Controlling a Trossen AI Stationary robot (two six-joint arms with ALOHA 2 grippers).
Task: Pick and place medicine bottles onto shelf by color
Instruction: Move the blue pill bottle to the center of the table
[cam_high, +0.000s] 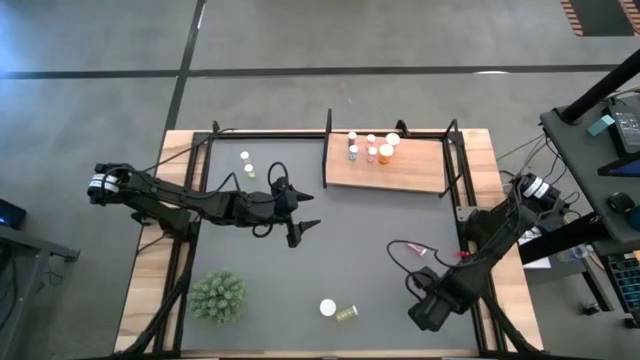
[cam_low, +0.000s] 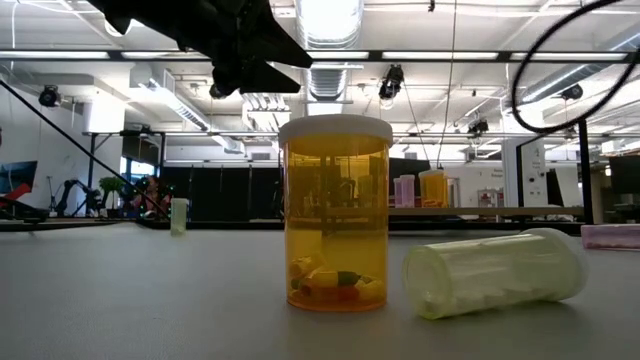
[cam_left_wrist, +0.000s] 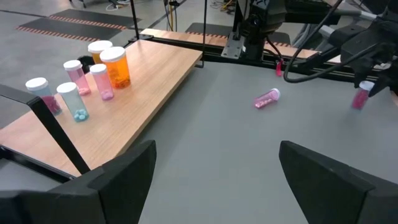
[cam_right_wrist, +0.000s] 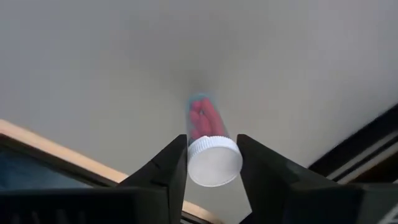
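Dark grey matting (cam_high: 360, 250) covers the bench, with the wooden shelf (cam_high: 400, 172) at its far edge carrying a cluster of pink, orange and pale medicine bottles (cam_left_wrist: 93, 71), and the left pincer (cam_high: 300, 232) hanging spread and empty over the mat's middle. Nearer the right front corner, the right pincer (cam_right_wrist: 212, 163) pinches a pink medicine bottle (cam_right_wrist: 205, 121) by its white cap (cam_right_wrist: 214, 160), one finger (cam_right_wrist: 168, 165) on each side, while another pink bottle (cam_left_wrist: 267, 98) lies on its side on the mat nearby.
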